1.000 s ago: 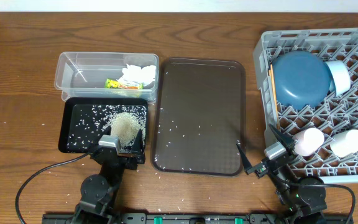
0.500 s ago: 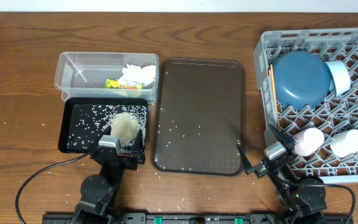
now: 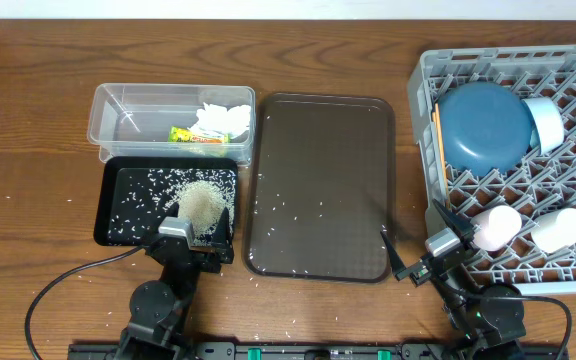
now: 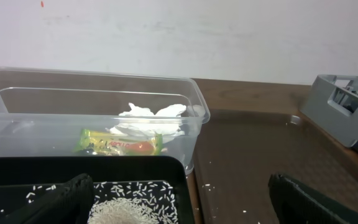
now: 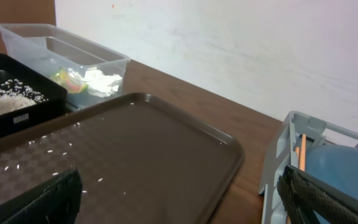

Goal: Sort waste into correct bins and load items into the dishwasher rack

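**Both grippers wide apart and empty**

The left gripper hangs over the near edge of the black tub, fingers spread, holding nothing; the right gripper is likewise spread and empty, between the tray and the rack. The clear tub holds the wrapper and tissue; the black tub holds loose rice and a beige heap of it; a few grains lie on the tray. The rack carries the plate, bowl, pinkish cup, white cup and, along its left wall, chopsticks.
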Controlling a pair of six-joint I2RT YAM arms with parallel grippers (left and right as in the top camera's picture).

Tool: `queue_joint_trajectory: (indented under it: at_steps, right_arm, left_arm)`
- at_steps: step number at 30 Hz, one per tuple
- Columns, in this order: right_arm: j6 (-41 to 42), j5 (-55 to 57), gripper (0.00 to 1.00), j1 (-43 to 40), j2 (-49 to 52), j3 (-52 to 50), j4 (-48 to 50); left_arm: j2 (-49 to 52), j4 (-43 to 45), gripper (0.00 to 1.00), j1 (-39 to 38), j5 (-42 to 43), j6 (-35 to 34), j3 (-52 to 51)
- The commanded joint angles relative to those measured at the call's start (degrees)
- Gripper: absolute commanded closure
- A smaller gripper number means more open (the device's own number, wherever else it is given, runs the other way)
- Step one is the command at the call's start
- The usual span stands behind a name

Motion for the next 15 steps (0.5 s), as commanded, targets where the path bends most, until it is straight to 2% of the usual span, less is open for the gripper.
queue_joint_trajectory:
  at_steps: [1,15]
  right_arm:
    - [0.0,0.2,0.01,-0.9,-0.3,-0.3,0.1]
    - [0.0,0.2,0.01,-0.9,-0.3,-0.3,0.1]
  left_arm:
    - [-0.3,-1.1,0.08,0.3,-0.5,-0.2,-1.7]
    - [-0.3,-1.1,0.08,0.3,-0.5,-0.2,-1.7]
